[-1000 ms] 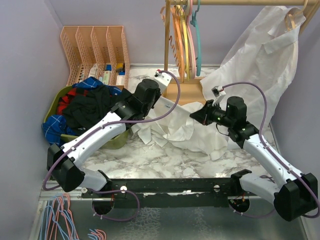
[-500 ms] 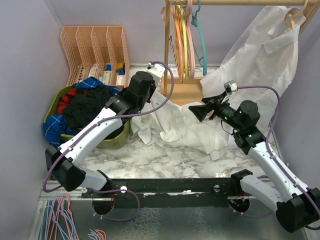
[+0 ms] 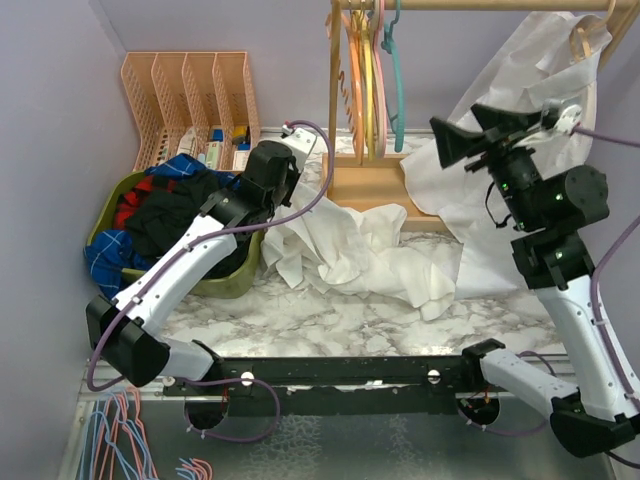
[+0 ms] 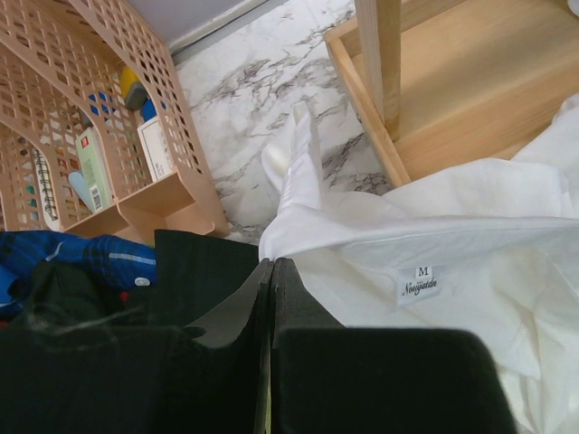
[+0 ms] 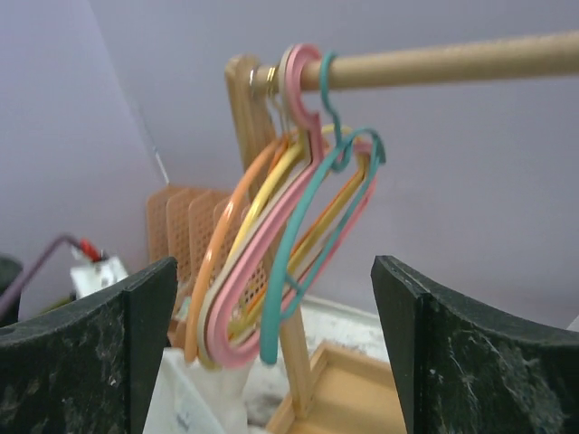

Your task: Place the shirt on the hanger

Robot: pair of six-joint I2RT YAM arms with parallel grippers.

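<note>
The white shirt [image 3: 350,250] lies crumpled on the marble table, with its size label [image 4: 419,283] showing in the left wrist view. My left gripper [image 3: 285,195] [image 4: 270,262] is shut on the shirt's collar edge and holds that end raised by the green basket. The teal hanger [image 3: 397,90] [image 5: 289,262] hangs by its hook from the wooden rail [image 3: 470,5] beside the other hangers. My right gripper [image 3: 460,140] [image 5: 274,271] is open and empty. It is raised to hanger height and faces the teal hanger, a short way off it.
Orange, yellow and pink hangers [image 3: 365,80] hang left of the teal one. A second white shirt [image 3: 540,100] hangs on a wooden hanger [image 3: 585,35] at the right. The rack's wooden base [image 3: 370,185], a green basket [image 3: 225,280] of dark clothes and a peach organizer [image 3: 190,100] stand behind.
My right gripper has opened, let go of the shirt and risen up and right to the hangers. The left gripper still holds the collar and has moved only slightly to the left.
</note>
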